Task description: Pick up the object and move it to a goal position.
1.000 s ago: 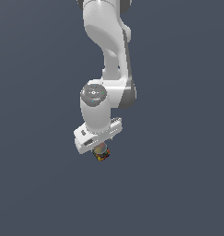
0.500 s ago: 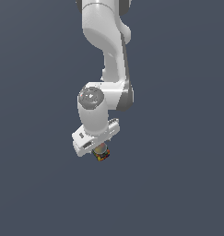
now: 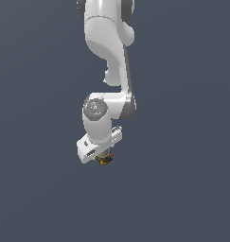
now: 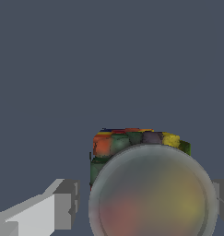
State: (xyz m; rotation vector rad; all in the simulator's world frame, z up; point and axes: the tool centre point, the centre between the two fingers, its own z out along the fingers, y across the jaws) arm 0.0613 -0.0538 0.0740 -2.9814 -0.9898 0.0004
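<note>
The object is a squat cylinder with a grey-tan round top and dark sides speckled red, orange, green and yellow. It fills the space between my fingers in the wrist view, and my gripper is open around it. In the exterior view the object peeks out below the white hand, resting on the surface under the bent arm. Most of it is hidden by the hand there.
A plain dark grey surface lies all around and below the arm. No other objects show in either view.
The arm's wrist has dropped slightly in the exterior view, while the object has stayed in place. There is no grip yet.
</note>
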